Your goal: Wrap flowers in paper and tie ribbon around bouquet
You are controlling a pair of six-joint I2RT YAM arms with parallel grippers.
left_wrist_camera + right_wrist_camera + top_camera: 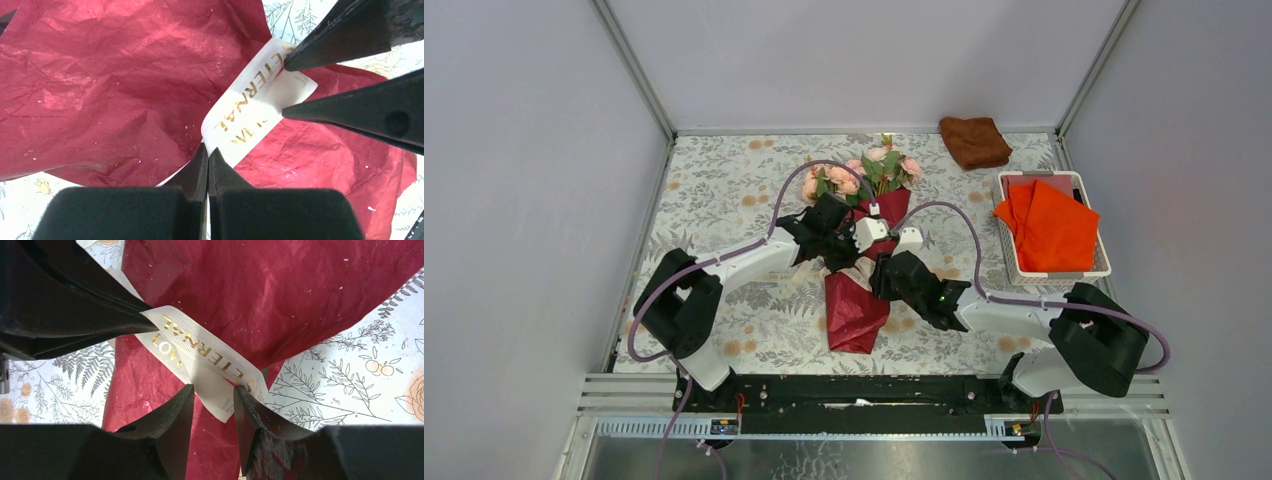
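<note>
Bouquet point(862, 250) lies mid-table point(724, 200), flowers point(864, 172) at twelve o'clock, the dark red paper point(856, 315) tailing to six. Wrapping looks done, so this is the tying! The left gripper point(208, 155), in from nine o'clock, is clamped tight on the ribbon point(250, 107). The right gripper point(214, 392), from four, straddles the free end with jaws parted. Next, I'd say: pinch, then pull across. Any knot or loop underneath? Hidden.

Plain grey walls point(514, 150), aluminium corner posts point(632, 65), table point(714, 200) under a floral-print cloth, even soft light
</note>
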